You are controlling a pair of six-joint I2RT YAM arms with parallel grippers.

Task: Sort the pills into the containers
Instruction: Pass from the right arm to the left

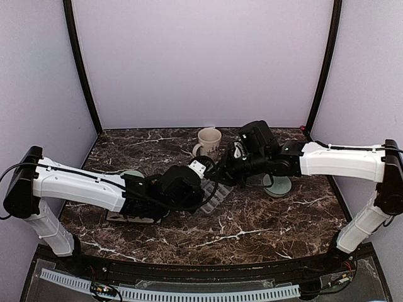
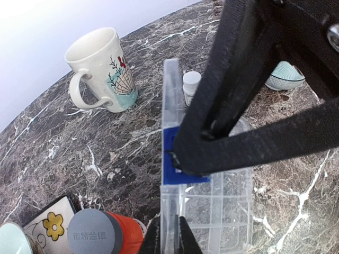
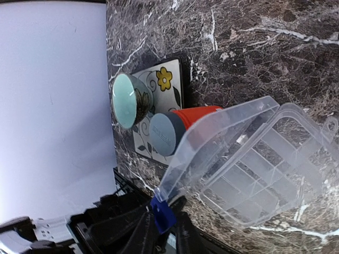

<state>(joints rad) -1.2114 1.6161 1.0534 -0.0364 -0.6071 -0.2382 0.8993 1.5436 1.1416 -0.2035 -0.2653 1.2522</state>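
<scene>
The clear organiser box [image 1: 220,199] lies at the table's middle, its empty containers [image 2: 229,207] [image 3: 275,180] showing the marble through them. Its hinged lid [image 3: 212,148] is raised, edge-on in the left wrist view [image 2: 170,95]. My right gripper [image 3: 164,233] [image 2: 183,159] is opening at the blue latch [image 3: 165,216] at the lid's edge. My left gripper [image 2: 170,237] is shut on the edge of the raised clear lid. I can make out no pills in any view.
A cream patterned mug [image 1: 210,142] [image 2: 100,69] stands behind the box, with a small white bottle [image 2: 190,84] near it. An orange bottle with a grey cap [image 2: 95,233] [image 3: 165,132] stands beside a flowered tray with a pale green bowl [image 3: 127,100] on it. Another bowl [image 1: 278,186] sits at the right.
</scene>
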